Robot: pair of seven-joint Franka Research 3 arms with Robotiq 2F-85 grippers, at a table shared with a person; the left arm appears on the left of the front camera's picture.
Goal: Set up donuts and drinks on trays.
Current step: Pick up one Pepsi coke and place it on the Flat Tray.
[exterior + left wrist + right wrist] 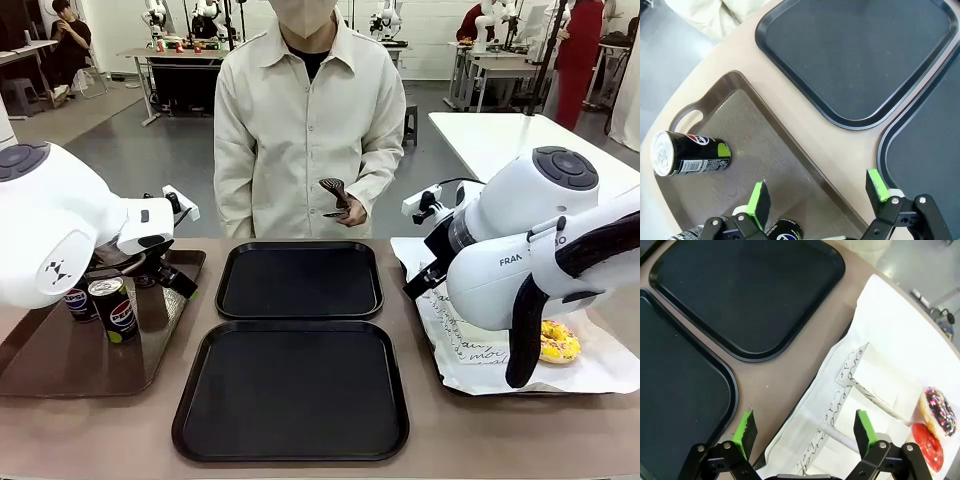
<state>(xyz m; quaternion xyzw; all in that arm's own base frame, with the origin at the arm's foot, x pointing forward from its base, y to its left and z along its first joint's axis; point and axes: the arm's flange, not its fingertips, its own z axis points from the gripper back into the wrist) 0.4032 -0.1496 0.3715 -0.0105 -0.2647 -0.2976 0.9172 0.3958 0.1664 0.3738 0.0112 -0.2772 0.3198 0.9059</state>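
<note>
Bright even room light, soft shadows, faint sheen on the trays (pixel 290 390), sharp focus, wide-angle bending in wrist views

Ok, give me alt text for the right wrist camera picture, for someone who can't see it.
The right gripper hangs open above the edge of a white paper-lined tray holding a printed paper sleeve, a chocolate sprinkled donut and a red-glazed donut. Two black trays lie beside it on the tan table.
</note>
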